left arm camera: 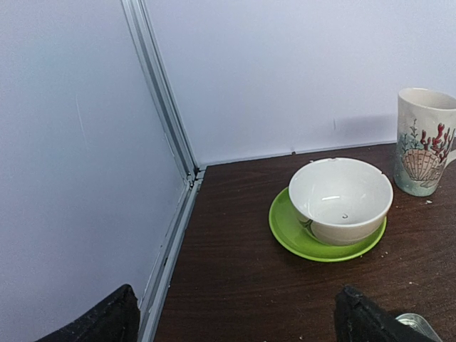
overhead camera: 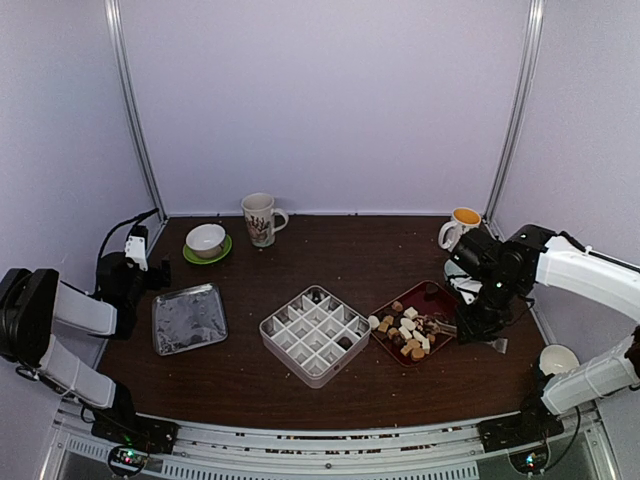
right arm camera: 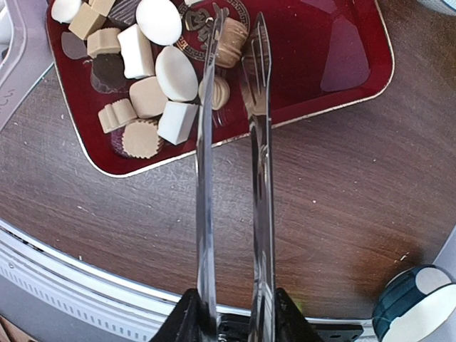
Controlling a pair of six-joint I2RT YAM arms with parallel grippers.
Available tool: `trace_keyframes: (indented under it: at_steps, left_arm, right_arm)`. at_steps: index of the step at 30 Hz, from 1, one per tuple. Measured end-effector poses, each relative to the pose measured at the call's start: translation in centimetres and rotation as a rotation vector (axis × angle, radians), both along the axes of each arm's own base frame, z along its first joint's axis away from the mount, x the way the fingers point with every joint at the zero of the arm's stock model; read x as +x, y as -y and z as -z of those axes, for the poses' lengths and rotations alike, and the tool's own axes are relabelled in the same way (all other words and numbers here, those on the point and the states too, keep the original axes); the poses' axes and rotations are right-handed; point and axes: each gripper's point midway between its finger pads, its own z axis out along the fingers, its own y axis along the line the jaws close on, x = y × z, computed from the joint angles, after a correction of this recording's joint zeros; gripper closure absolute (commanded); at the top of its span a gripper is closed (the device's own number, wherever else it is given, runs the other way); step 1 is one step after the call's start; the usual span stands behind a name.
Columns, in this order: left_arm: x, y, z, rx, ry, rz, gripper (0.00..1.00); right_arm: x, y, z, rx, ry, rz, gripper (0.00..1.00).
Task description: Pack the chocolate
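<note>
The chocolate (overhead camera: 405,328) lies heaped on a red tray (overhead camera: 435,298); the right wrist view shows white, tan and dark pieces (right arm camera: 153,78). My right gripper (right arm camera: 231,317) is shut on metal tongs (right arm camera: 260,185). The tongs' tips straddle a tan chocolate (right arm camera: 233,33) on the red tray (right arm camera: 320,57). A white divided box (overhead camera: 316,334) stands left of the tray with dark pieces in two cells. My right gripper (overhead camera: 478,318) hovers at the tray's right side. My left gripper (left arm camera: 239,320) is open and holds nothing, far left (overhead camera: 150,270).
A metal tray (overhead camera: 188,318) lies left of the box. At the back stand a white bowl (left arm camera: 340,199) on a green saucer (left arm camera: 299,235), a shell-print mug (left arm camera: 424,142) and an orange-filled mug (overhead camera: 462,225). A teal-and-white cup (right arm camera: 417,313) sits at the near right edge.
</note>
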Motion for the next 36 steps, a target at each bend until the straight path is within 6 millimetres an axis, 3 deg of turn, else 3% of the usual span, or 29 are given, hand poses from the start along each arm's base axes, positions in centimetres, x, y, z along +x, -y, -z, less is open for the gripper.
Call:
trace_keyframes:
  at_steps: [13, 18, 24, 36]
  left_arm:
    - [0.0, 0.0, 0.0, 0.000, 0.000, 0.000, 0.02]
    - [0.0, 0.0, 0.0, 0.000, 0.000, 0.000, 0.02]
    - [0.0, 0.0, 0.0, 0.000, 0.000, 0.000, 0.02]
    - [0.0, 0.0, 0.0, 0.000, 0.000, 0.000, 0.02]
  right_arm:
    - [0.2, -0.2, -0.2, 0.012, 0.013, 0.004, 0.74]
    - [0.7, -0.7, -2.1, 0.056, 0.075, -0.004, 0.75]
    - [0.9, -2.6, -5.1, 0.165, 0.153, -0.051, 0.78]
    - [-1.1, -8.3, -6.1, 0.318, 0.140, -0.222, 0.79]
